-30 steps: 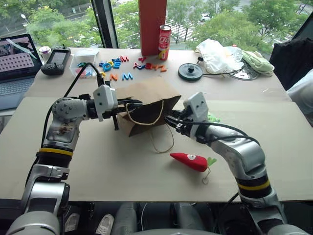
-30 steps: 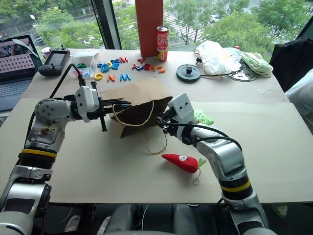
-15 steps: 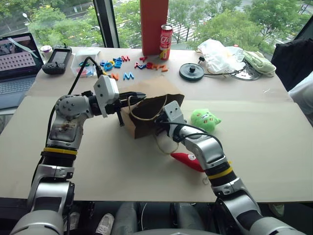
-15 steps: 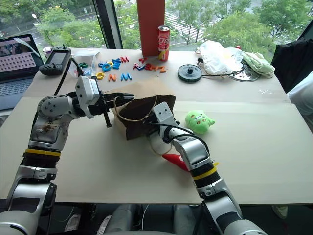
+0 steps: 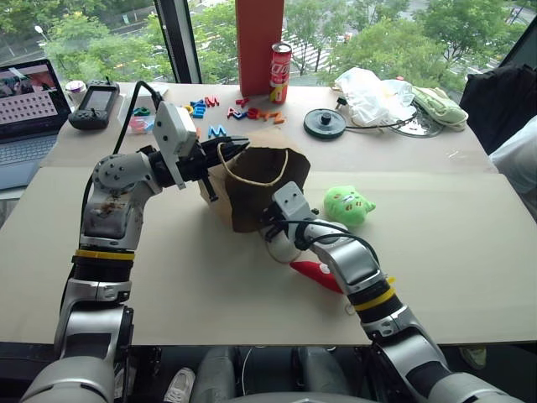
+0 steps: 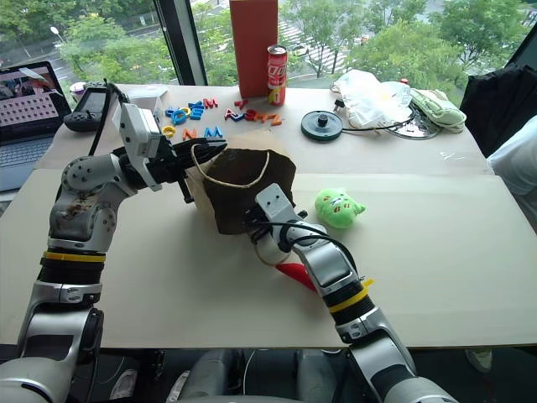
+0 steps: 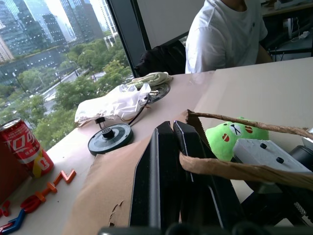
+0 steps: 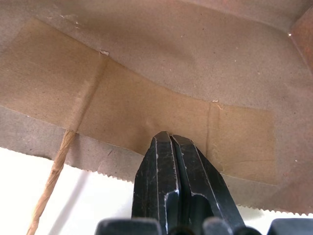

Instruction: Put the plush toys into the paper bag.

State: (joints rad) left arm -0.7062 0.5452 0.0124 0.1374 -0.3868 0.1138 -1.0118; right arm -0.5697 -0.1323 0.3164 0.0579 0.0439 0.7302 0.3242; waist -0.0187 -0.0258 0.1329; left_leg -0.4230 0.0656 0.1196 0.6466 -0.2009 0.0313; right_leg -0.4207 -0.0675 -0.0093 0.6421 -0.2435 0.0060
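Observation:
The brown paper bag (image 5: 252, 189) stands tilted on the table with its dark mouth facing up and toward me. My left gripper (image 5: 228, 156) is shut on the bag's upper rim by a twine handle and holds it raised; its fingers (image 7: 159, 147) pinch the paper edge. My right gripper (image 5: 267, 220) is shut at the bag's lower rim, its fingertips (image 8: 166, 142) lying on the inner paper just past the serrated edge. The light green plush toy (image 5: 349, 204) sits right of the bag. The red plush toy (image 5: 317, 274) lies nearer me, partly under my right forearm.
At the back of the table are a red can (image 5: 281, 72), a tall orange box (image 5: 261, 42), coloured plastic letters (image 5: 210, 105), a black disc (image 5: 324, 122), a white plastic bag (image 5: 373, 92) and a laptop (image 5: 29, 109). A person in a white shirt (image 7: 225, 34) sits beyond.
My left gripper has lifted the bag's rim, so the mouth stands more upright. My right gripper came down from beside the bag to its lower rim and shut, uncovering the green toy.

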